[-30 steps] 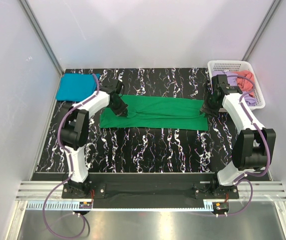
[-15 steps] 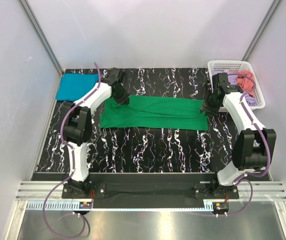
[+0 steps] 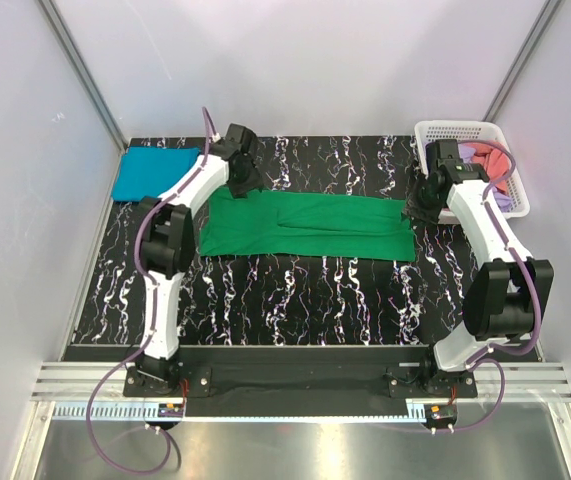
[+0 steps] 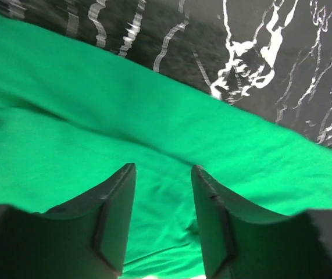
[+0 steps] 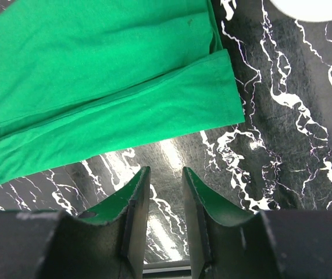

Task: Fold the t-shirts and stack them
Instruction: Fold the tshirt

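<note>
I see the laid-out t-shirt (image 3: 310, 226) lying across the middle of the table (image 3: 315, 290), nearer its far edge. The folded t-shirt (image 3: 150, 172) sits in the far left corner. The basket (image 3: 455, 128) is in the far right corner, with bunched t-shirts (image 3: 490, 160) inside it.

Dragged back and spread on the left

Within 1 second, carried the left claw (image 3: 238, 181) from over the left end of the green t-shirt (image 3: 315, 225) to its far edge, pulling that end wider toward the back of the surface (image 3: 315, 290). Nudged the right claw (image 3: 418, 205) slightly farther back.
</note>
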Motion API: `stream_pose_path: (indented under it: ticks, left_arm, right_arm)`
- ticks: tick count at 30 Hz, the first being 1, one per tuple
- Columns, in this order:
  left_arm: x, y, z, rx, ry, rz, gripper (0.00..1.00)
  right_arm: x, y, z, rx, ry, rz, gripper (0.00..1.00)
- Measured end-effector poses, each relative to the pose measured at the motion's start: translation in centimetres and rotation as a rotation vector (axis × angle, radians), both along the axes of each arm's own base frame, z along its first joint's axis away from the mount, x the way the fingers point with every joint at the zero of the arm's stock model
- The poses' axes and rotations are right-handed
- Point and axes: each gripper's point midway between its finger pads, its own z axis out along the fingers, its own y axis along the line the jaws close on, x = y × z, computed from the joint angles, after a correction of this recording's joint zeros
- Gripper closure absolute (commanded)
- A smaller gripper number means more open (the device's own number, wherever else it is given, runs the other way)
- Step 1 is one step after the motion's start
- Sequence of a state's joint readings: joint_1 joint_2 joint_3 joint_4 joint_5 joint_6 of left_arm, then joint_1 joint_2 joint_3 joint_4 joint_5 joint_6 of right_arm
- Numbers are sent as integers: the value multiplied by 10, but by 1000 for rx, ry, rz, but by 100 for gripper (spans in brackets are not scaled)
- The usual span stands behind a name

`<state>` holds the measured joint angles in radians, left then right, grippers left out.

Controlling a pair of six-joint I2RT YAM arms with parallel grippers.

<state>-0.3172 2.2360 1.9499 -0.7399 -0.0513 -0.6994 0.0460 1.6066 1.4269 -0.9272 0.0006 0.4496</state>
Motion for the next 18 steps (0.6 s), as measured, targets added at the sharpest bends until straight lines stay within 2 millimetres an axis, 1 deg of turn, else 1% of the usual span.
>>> stream_pose_path:
  ticks: [2, 4, 5, 7, 9, 10, 12, 13, 15, 17, 18]
  left_arm:
    - [-6, 11, 14, 32, -16, -10, 48]
    - [-20, 26, 33, 67, -31, -8, 48]
    - [-32, 35, 41, 85, -38, -3, 48]
    - [-63, 52, 53, 107, -30, 3, 48]
    - [-95, 66, 57, 106, -30, 9, 48]
    - [-111, 72, 55, 105, -13, 12, 50]
    - [-131, 83, 42, 96, 28, 29, 54]
    - [-140, 88, 30, 91, 63, 38, 54]
    - [-155, 99, -1, 88, 153, 64, 54]
    - [-171, 112, -29, 97, 248, 95, 51]
    - [-176, 118, -37, 101, 278, 108, 50]
  right_arm:
    - [2, 0, 2, 0, -8, 0, 64]
    - [2, 1, 1, 4, -3, 1, 63]
    - [3, 1, -2, 8, 4, 0, 63]
    - [4, 4, -8, 23, 15, -4, 63]
    - [2, 7, -20, 38, 34, -9, 63]
    - [-1, 8, -27, 42, 51, -9, 63]
    - [-7, 11, -42, 46, 90, -8, 63]
    - [-9, 12, -49, 46, 111, -7, 63]
    - [-10, 13, -65, 42, 144, -4, 64]
    - [-12, 12, -78, 37, 170, -3, 64]
    - [-13, 12, -84, 35, 181, -1, 64]
